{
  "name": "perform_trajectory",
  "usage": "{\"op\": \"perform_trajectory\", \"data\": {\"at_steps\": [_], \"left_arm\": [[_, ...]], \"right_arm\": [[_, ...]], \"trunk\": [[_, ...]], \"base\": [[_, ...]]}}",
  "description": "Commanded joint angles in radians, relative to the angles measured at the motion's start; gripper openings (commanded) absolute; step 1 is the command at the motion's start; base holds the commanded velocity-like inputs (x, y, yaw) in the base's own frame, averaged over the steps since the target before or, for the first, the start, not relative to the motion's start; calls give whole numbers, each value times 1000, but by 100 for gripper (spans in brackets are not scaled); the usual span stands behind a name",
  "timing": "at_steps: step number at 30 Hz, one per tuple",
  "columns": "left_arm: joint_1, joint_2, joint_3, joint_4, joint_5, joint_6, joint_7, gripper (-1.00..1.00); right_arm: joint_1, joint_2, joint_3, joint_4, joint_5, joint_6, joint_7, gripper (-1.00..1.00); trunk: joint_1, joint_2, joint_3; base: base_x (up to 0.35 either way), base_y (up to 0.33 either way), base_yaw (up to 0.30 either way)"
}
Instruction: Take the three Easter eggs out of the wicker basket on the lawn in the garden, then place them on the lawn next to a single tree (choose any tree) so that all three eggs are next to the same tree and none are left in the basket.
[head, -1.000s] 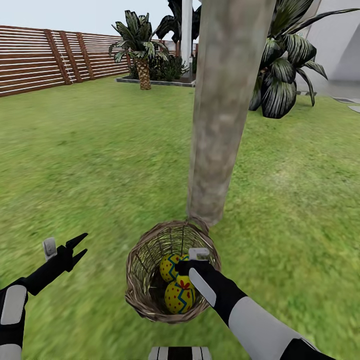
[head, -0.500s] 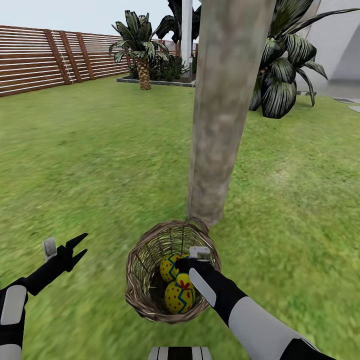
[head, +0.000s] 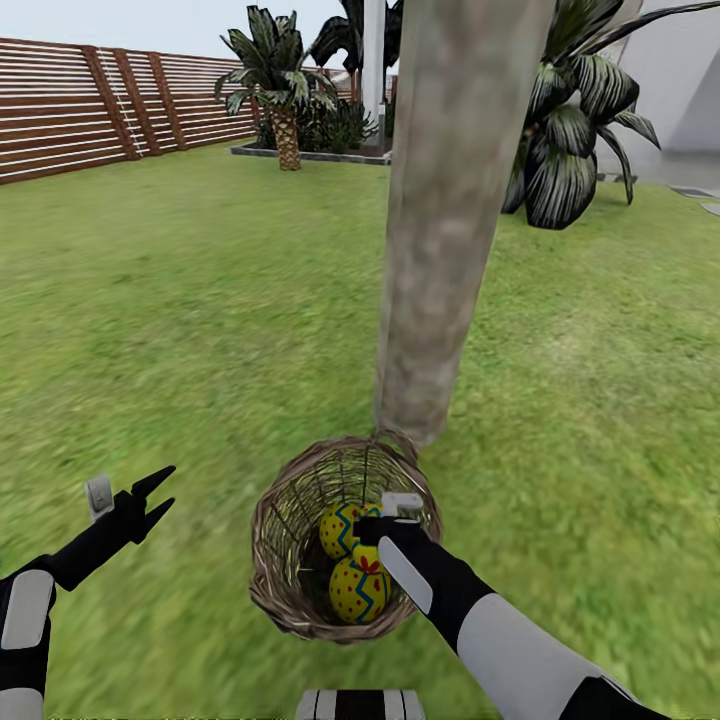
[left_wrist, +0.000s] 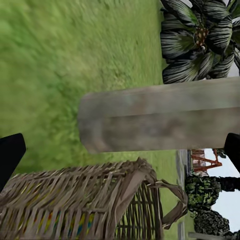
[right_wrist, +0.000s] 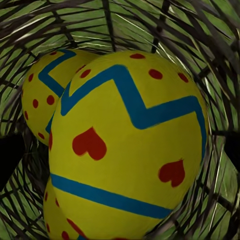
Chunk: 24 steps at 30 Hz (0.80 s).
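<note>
The wicker basket (head: 343, 540) is sitting on the lawn (head: 180, 330) right at the foot of the tree (head: 440, 230), its far rim with a loop handle touching or nearly touching the base of the pale mottled trunk. The right gripper (head: 378, 530) is reaching down inside the basket among the Easter eggs (head: 358, 588); from the head view three eggs are showing, one nearer the robot, one (head: 340, 527) behind it, and a third mostly hidden under the gripper. In the right wrist view a heart-marked egg (right_wrist: 127, 145) is looming close between the dark finger edges, with a dotted egg (right_wrist: 42, 97) behind it and part of another below, all ringed by the woven wall; whether the fingers are pinching an egg or only straddling it cannot be told. The left gripper (head: 150, 495) is hovering over the grass well to the left of the basket, its two pointed fingers spread apart and holding nothing. Beyond the trunk a broad-leaved striped plant (head: 575, 140) is standing to the right, a small palm (head: 280, 95) is rising in a planter bed further back, and a slatted wooden fence (head: 80, 105) is running along the left.
</note>
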Motion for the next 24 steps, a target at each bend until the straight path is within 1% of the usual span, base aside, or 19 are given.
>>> {"op": "perform_trajectory", "data": {"at_steps": [1, 2, 6, 9, 11, 13, 17, 20, 23, 24], "left_arm": [[-1, 0, 2, 0, -1, 5, -4, 100], [-1, 0, 2, 0, -1, 5, -4, 100], [-1, 0, 2, 0, -1, 5, -4, 100], [0, 0, 2, 0, -1, 5, -4, 100], [-1, -1, 2, 0, -1, 5, -4, 100], [11, -11, 1, 3, -1, -4, -4, 100], [16, -11, 1, 3, -1, -4, -4, 100], [17, -11, 0, 3, -1, -4, -4, 100], [17, -11, 0, 3, -1, -4, -4, 100], [17, -11, 0, 3, -1, -4, -4, 100]], "right_arm": [[-1, 0, 3, -1, -6, 3, -8, 100], [-1, 0, 3, -1, -6, 3, -8, 100], [-1, 0, 3, -1, -6, 3, -8, 100], [-1, 0, 3, -1, -5, 3, -8, 100], [-1, 0, 3, -1, -6, 3, -8, 100], [-8, 0, 5, 7, -11, 3, -1, 100], [-9, 0, 5, 7, -10, 3, -3, 100], [-10, 0, 7, 7, -9, 3, -3, 100], [-10, 0, 7, 7, -6, 3, -4, 100], [-10, 0, 7, 7, -6, 3, -4, 100]], "trunk": [[0, -1, -5], [1, -1, -9], [1, -1, -9], [2, -2, -20], [2, -2, -20], [2, -2, -20], [2, -2, -20], [3, -2, -32], [3, -2, -32], [4, -2, -36]], "base": [[0, 0, 0], [0, 0, 0], [0, 0, 0], [0, 0, 0], [0, 0, 0], [0, 0, 0], [0, 0, 0], [0, 0, 0], [0, 0, 0], [0, 0, 0]]}}
